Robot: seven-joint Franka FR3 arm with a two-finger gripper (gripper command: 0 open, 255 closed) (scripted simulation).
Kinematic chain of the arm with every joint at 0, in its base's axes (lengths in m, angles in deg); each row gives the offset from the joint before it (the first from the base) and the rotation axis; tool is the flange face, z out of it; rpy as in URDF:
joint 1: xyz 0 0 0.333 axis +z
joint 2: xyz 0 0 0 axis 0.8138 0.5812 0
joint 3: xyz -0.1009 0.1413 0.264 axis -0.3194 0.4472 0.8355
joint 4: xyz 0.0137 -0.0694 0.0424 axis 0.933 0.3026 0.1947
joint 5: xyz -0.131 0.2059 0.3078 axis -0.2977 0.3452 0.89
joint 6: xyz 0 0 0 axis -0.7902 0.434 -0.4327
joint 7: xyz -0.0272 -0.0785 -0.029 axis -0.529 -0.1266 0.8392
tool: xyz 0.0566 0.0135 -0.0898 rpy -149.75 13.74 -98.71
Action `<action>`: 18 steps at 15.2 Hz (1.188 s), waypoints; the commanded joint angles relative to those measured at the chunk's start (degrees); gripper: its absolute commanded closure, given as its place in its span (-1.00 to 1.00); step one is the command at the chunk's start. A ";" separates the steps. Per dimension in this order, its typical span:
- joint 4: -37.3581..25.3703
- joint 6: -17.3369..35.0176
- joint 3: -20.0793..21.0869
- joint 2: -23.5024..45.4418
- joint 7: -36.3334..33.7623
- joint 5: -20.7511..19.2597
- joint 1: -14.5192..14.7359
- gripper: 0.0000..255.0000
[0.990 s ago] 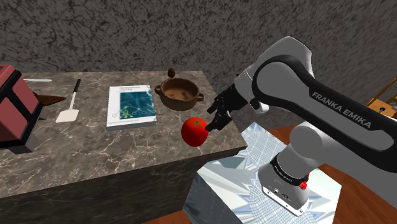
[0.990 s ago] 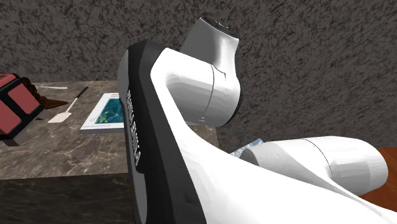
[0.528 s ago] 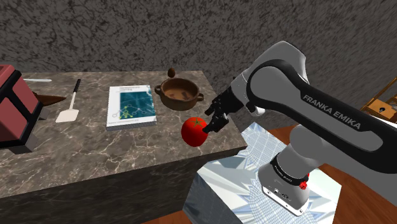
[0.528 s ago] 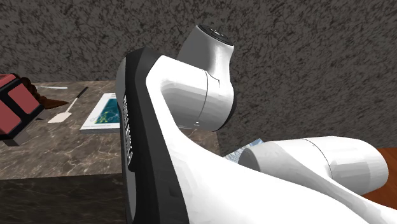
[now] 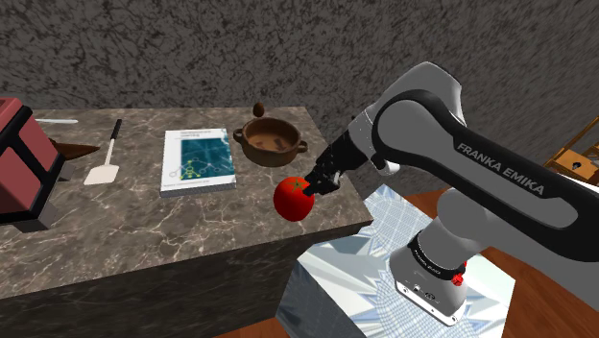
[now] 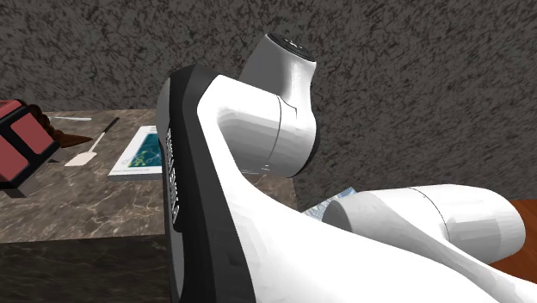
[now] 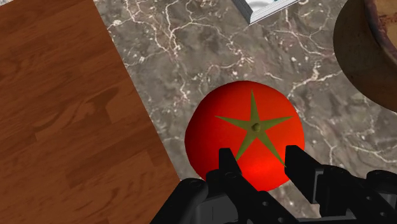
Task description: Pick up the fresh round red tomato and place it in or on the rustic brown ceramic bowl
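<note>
A round red tomato (image 5: 292, 199) with a green star-shaped stem (image 7: 254, 126) rests near the front right corner of the marble countertop (image 5: 144, 221). My black gripper (image 5: 315, 182) comes at it from the shoulder view's right. Both fingers (image 7: 226, 162) press against the tomato's near side, so the gripper (image 7: 261, 156) is shut on the tomato (image 7: 245, 130). The brown bowl (image 5: 271, 142) with two small handles stands just behind the tomato, and its rim (image 7: 366, 51) shows beside the tomato in the wrist view. The tomato still rests on the counter.
A book (image 5: 198, 159) lies to the left of the bowl, with a white spatula (image 5: 106, 158) and a dark red box (image 5: 24, 163) farther left. A small brown object (image 5: 258, 110) stands behind the bowl. Past the counter edge is wooden floor (image 7: 63, 114). My arm (image 6: 241, 198) blocks the second exterior view.
The fingers stood apart around the tomato and have now closed onto it. The arm leaned slightly toward the tomato earlier, then held still.
</note>
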 commanded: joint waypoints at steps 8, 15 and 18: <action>-1.61 -2.21 -3.71 -0.95 -1.27 -4.01 -0.70 1.00; -5.10 -5.91 -9.51 -1.70 -3.08 -10.11 -2.34 1.00; -6.81 -7.41 -11.72 -1.69 -3.76 -12.40 -3.11 1.00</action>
